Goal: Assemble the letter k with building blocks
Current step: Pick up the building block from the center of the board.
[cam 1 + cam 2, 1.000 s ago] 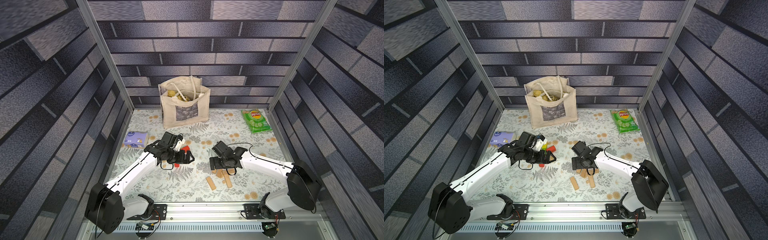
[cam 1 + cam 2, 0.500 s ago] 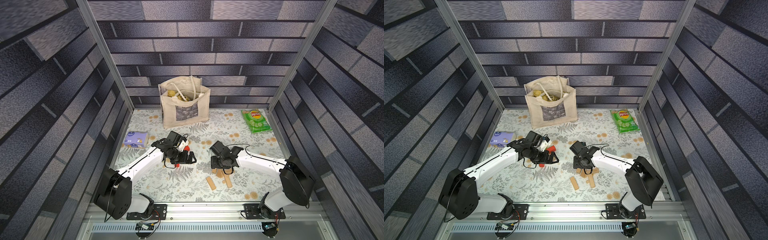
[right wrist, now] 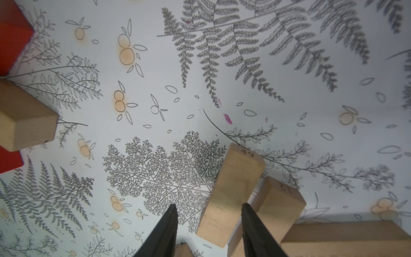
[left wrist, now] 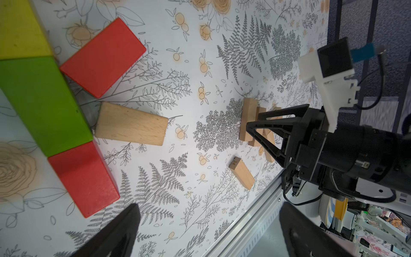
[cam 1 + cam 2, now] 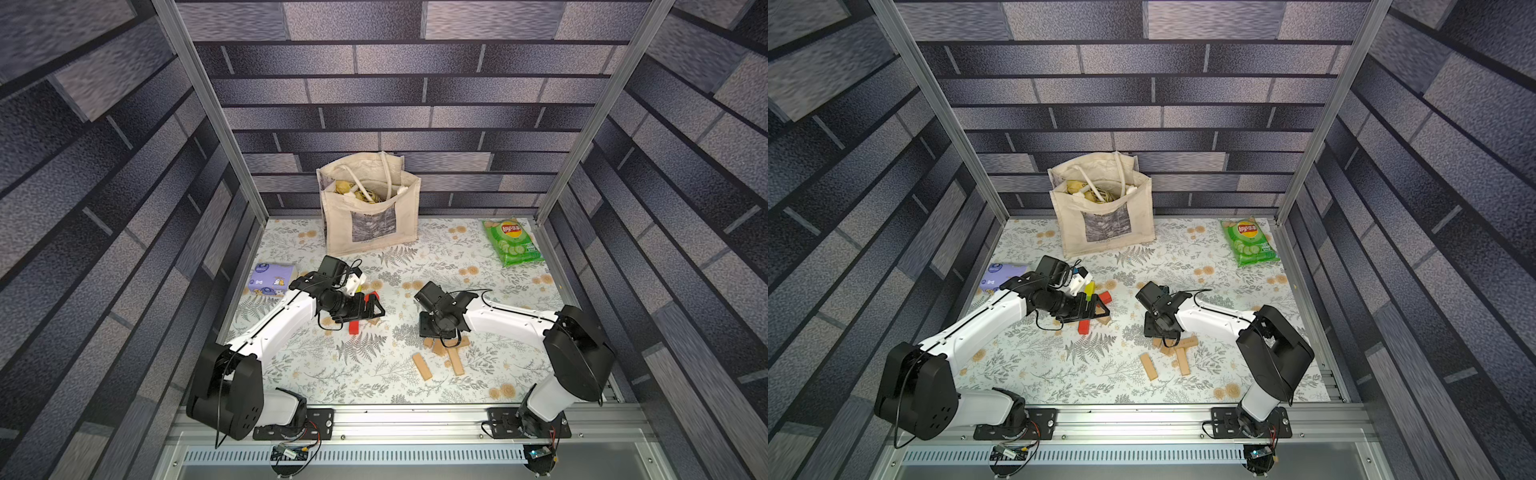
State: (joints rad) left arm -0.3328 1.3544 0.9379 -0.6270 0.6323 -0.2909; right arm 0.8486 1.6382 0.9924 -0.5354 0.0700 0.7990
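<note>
Second K under way: right pincer (image 3: 208,205) straddled tan block (image 3: 235,178) in pile (image 5: 455,361) on desk (image 3: 155,89), clamp unclear. Left pincer (image 4: 209,207) gaped empty beside finished-looking coloured K (image 4: 42,100). Next move needed firm grip, clean lift.

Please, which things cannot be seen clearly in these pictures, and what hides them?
- Whether the right gripper pinches the tan block: right wrist view, one finger overlaps it; top views, the wrist covers it.
- Yellow block: left wrist view, cut off by the picture corner.
- Tote bag contents: top views, too small.
</note>
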